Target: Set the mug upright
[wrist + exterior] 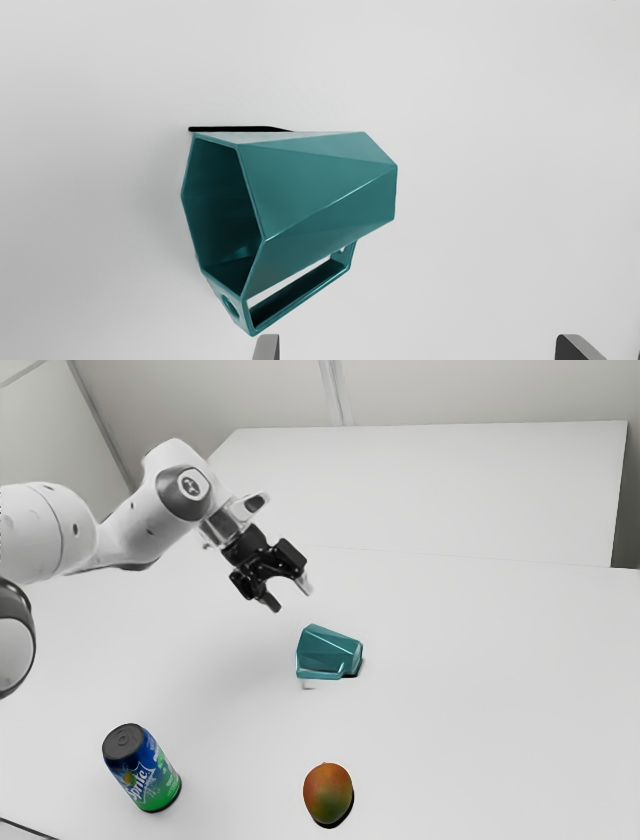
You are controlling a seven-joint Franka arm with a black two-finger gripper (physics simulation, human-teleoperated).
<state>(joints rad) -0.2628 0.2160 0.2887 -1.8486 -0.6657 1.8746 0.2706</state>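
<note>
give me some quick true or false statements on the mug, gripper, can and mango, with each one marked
1. The teal mug lies on its side. True.
2. The gripper is open. True.
3. The mug's handle is hidden beneath it. False: in the wrist view the handle sticks out from the mug's side in plain sight.
4. The Sprite can is red and white. False: the Sprite can is blue and green.
5. The mango touches the mug. False: bare table separates the mango from the mug.
6. The can is nearer the exterior view's left edge than the mango is. True.
</note>
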